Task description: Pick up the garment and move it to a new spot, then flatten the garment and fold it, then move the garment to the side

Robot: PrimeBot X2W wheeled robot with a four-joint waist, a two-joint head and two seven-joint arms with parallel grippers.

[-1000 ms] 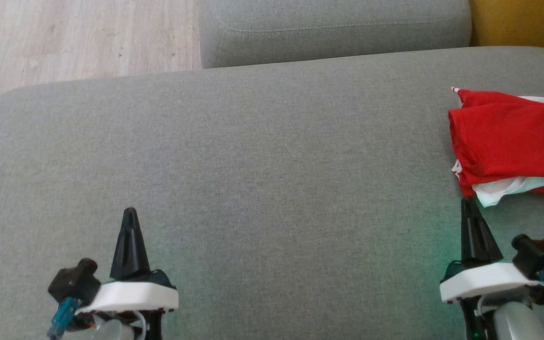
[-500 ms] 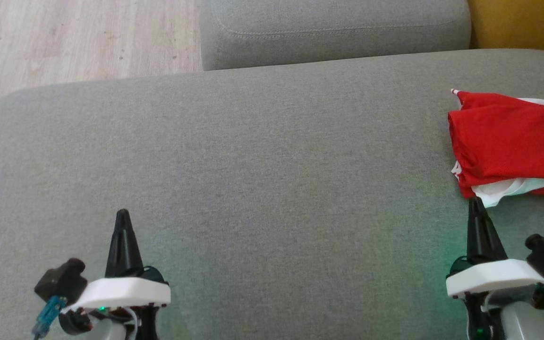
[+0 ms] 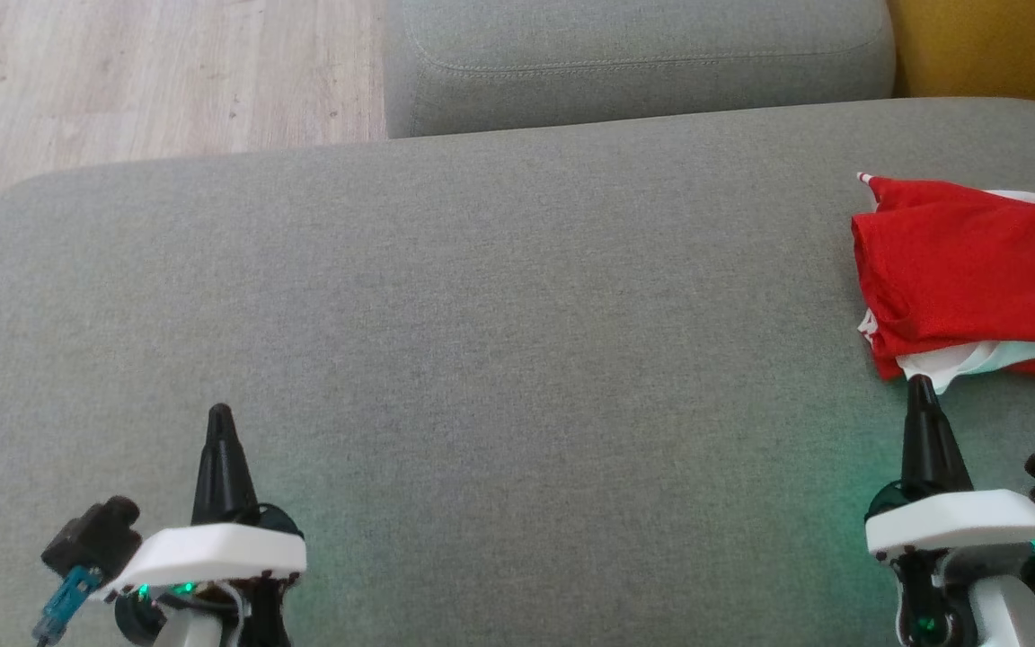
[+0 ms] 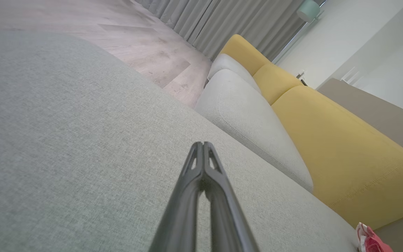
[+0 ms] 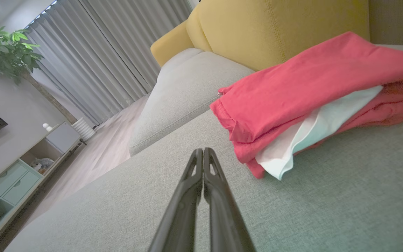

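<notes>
So in the last second both hands have mostly turned in place and drifted a bit outward. The left hand [image 3: 219, 413] now sits low over the bare grey sofa seat [image 3: 517, 314], and the right hand [image 3: 922, 395] has its tip just short of the garment [image 3: 967, 261], not touching it going by the right wrist view. Both hands are clenched tight with nothing in them, fingers pressed together. The garment itself hasn't really budged (the whole head view slid down a touch, sofa edge included, so that's the camera, not the cloth). It's lying folded, red with a white layer poking out at the near edge, way over at the right side of the seat. To me that reads as fold and move-aside done, arms just settling to rest.
</notes>
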